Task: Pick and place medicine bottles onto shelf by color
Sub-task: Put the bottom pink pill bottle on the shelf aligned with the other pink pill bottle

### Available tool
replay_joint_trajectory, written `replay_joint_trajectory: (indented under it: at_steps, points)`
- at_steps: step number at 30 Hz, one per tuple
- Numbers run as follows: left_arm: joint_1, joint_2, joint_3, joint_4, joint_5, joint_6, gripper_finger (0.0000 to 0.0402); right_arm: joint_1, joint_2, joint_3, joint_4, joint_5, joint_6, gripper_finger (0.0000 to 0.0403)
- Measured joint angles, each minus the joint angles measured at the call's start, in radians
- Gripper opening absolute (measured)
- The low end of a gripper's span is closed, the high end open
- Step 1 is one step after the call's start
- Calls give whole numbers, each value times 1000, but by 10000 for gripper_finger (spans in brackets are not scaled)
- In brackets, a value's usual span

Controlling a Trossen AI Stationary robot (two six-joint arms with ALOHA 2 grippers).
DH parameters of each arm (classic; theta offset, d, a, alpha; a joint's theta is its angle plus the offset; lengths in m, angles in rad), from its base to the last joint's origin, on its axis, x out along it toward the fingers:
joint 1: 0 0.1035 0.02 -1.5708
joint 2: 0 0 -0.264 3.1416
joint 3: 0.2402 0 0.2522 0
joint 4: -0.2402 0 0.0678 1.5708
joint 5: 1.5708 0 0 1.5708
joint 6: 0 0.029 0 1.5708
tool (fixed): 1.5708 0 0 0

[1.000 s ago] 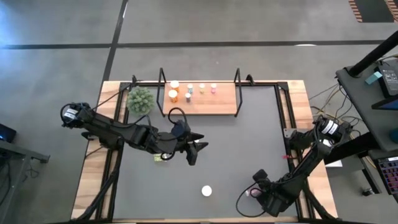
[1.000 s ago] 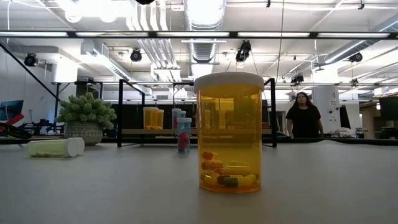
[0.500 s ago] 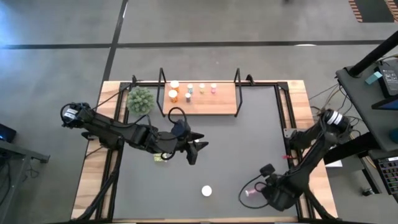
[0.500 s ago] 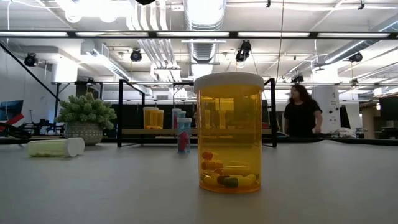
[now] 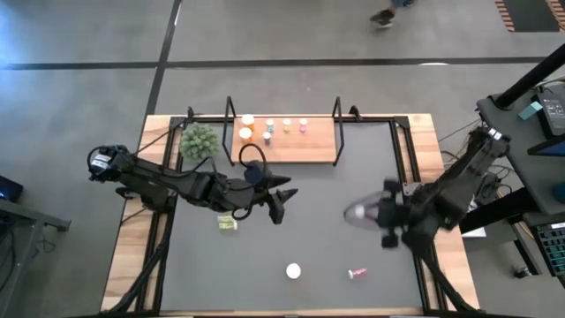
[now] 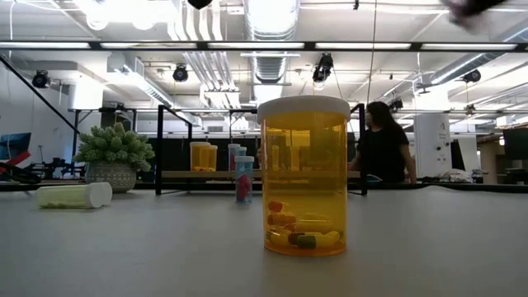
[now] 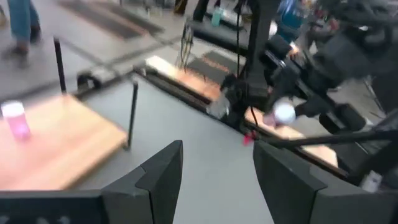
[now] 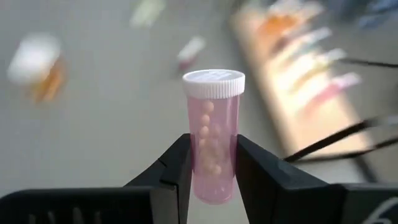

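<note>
My right gripper (image 5: 369, 213) is above the mat's right half, shut on a pink bottle (image 8: 213, 118) with a white cap. My left gripper (image 5: 281, 200) is open and empty, over the mat just in front of the shelf (image 5: 291, 148). The shelf, a wooden board between black wire frames, holds several bottles (image 5: 268, 126) standing at the table's far edge. A wide orange bottle (image 5: 293, 271) stands on the mat near the front. A yellow-green bottle (image 5: 228, 223) lies on its side on the mat. A small pink thing (image 5: 357, 274) lies on the mat at the front right. My right gripper pinches the pink bottle's lower body (image 8: 203, 158) between its two fingers (image 8: 180, 168). The fingers point toward the table's left. The bottle sticks out past the fingertips with its white cap (image 8: 213, 83) away from the wrist, lifted clear of the mat.
A green spiky plant ball (image 5: 199, 141) stands left of the shelf. The black wire frames (image 5: 231, 124) rise at both shelf ends. The dark grey mat (image 5: 327, 190) has free room in its middle. A person (image 6: 381, 153) stands in the room beyond the table.
My right gripper has risen from the mat's front right corner with the pink bottle and swung toward the far edge, turning its fingers toward the table's left. The small pink thing stays on the mat where the gripper was. My left gripper has edged toward the shelf.
</note>
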Motion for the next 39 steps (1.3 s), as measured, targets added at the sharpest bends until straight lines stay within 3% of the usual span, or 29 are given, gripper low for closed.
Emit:
replay_joint_trajectory:
  at_steps: [2,4,10,13,18,21,26,32,39]
  points:
    - [14,5,0,50,-7,70,180,-56,-57,7,76,103,-27,96]
    - [30,11,-1,127,-8,169,180,-112,-104,7,189,138,-99,96]
    - [79,32,-1,344,6,531,180,-246,-133,4,607,84,-418,96]
    - [113,32,8,369,34,608,180,-301,-116,3,739,26,-454,96]
    - [193,32,15,338,98,599,180,-404,-71,84,608,8,-323,96]
    - [245,32,19,297,218,549,180,-464,-33,159,439,-19,-238,96]
    - [336,32,24,213,442,373,180,-552,48,256,255,-191,-173,96]
    - [381,41,21,208,578,285,180,-621,160,293,234,-283,-184,96]
    - [382,50,16,209,589,285,180,-685,234,337,294,-279,-285,96]
